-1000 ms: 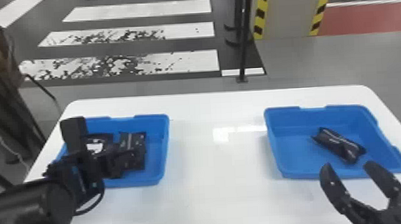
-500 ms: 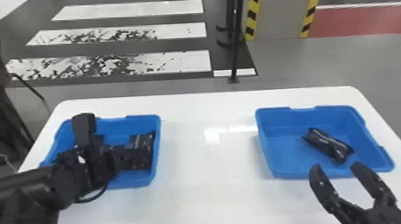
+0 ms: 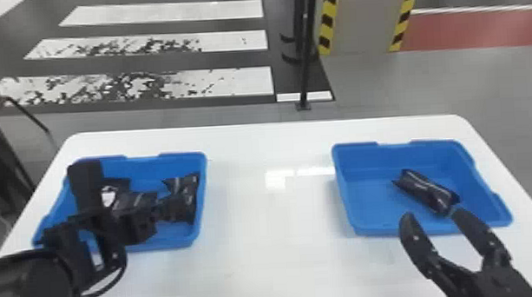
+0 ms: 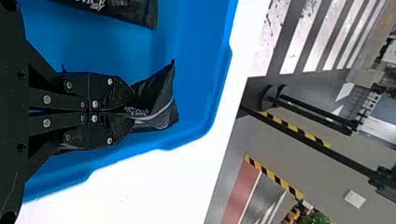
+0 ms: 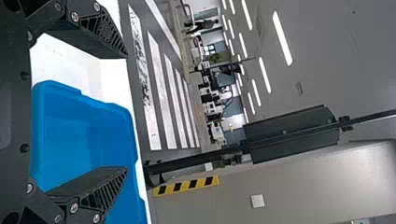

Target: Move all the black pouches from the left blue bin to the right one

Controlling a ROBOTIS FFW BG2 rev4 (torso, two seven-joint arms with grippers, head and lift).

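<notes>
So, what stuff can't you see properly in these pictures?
- Left wrist view: the middle of the gripped black pouch, hidden by the left gripper.
- Left wrist view: the rest of another black pouch, cut off by the top edge.
- Head view: part of the left blue bin, behind the left arm, so I can't count every pouch.
- Right wrist view: part of the right blue bin, behind the right gripper.

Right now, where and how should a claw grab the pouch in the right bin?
Probably the middle of the black pouch, from above, squeezing its long sides: it lies slanted, longer than wide, and the right bin walls it in.
</notes>
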